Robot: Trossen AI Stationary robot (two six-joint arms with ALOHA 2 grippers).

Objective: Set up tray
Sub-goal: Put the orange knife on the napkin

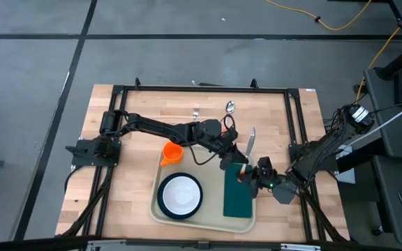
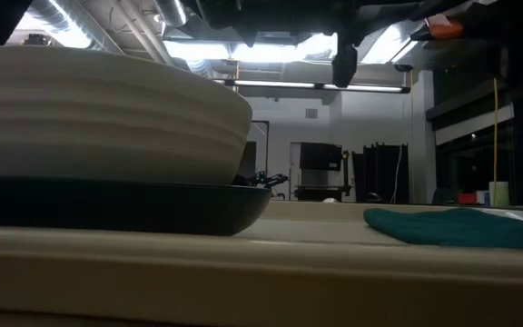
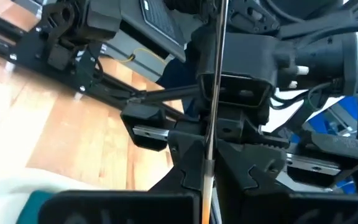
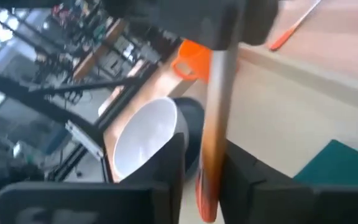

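Note:
The beige tray [image 1: 160, 213] lies at the table's near middle. On it are a white bowl [image 1: 181, 193] on a dark plate [image 4: 191, 121] and a green napkin [image 1: 238, 199]. A knife [image 1: 251, 141] with an orange handle hangs above the napkin's far end, its blade pointing toward the far edge. My left gripper [image 1: 232, 160], reaching in from the left, is shut on it. My right gripper [image 1: 255, 178] comes from the right, its fingers slightly apart on either side of the orange handle [image 4: 208, 180]. An orange cup [image 1: 172, 153] stands on the tray, in its far-left corner. My left gripper pinches the knife between its two fingers where the blade [image 3: 211, 124] meets the handle. The fingers come roughly level from the table's left and lie across the knife. The knife is lifted clear of the napkin and tray. My right gripper has the handle's end [image 4: 207, 199] between its fingers; whether they touch it I cannot tell.
A fork [image 1: 196, 110] and a spoon [image 1: 229, 107] lie on the bare wood near the far edge. A black frame rail [image 1: 201, 88] runs round the table. Bare wood shows left of the tray.

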